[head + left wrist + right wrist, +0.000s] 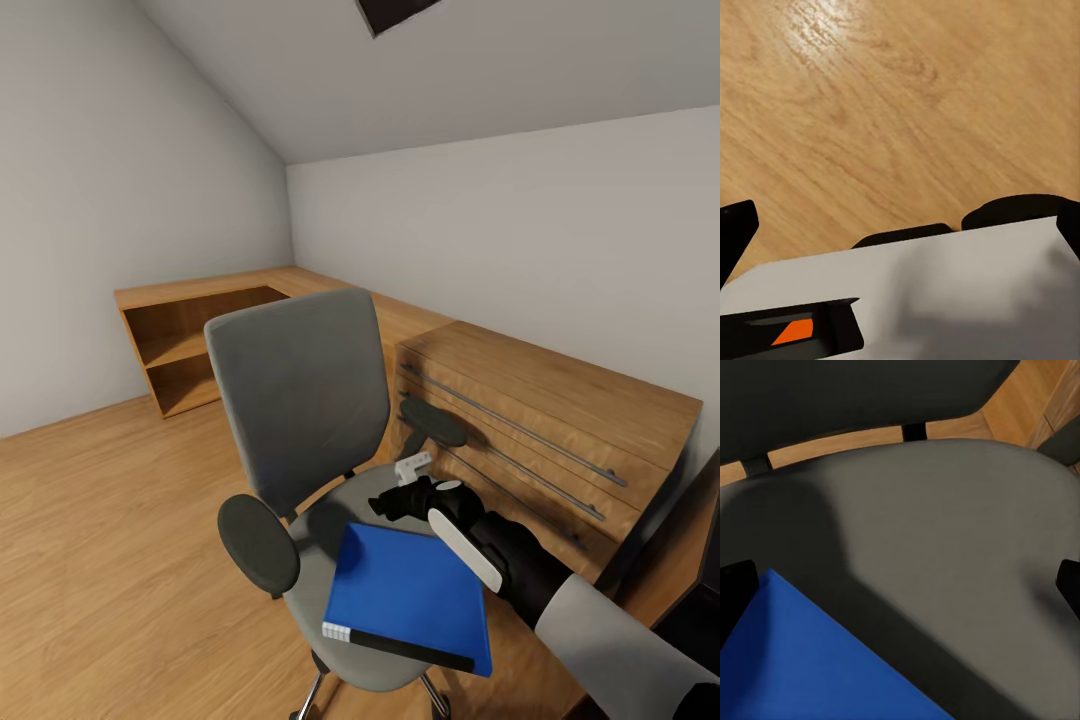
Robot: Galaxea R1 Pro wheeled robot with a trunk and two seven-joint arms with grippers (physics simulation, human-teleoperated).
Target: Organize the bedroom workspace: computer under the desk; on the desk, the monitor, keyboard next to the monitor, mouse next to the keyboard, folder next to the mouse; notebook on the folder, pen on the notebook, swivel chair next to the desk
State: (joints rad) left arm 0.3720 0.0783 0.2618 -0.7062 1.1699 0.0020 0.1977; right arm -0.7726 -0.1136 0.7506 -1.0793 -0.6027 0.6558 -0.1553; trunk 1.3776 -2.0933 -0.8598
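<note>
The folder (408, 590) is bright blue with a dark spine. The swivel chair (300, 400) is grey. The floor (110, 540) is light brown wood.

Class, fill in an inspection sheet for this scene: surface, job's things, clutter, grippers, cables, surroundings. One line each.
Surface: grey seat of the swivel chair, partly covered.
Job's things: blue folder lies flat on the seat, dark spine toward the camera.
Clutter: nothing seen.
Grippers: right gripper hovers over the seat beside the folder's far edge, jaws spread apart in its wrist view, holding nothing; left gripper's state cannot be told from its wrist view above the wooden floor.
Cables: nothing seen.
Surroundings: wooden drawer unit behind the chair, low open shelf along the wall, sloped ceiling.
</note>
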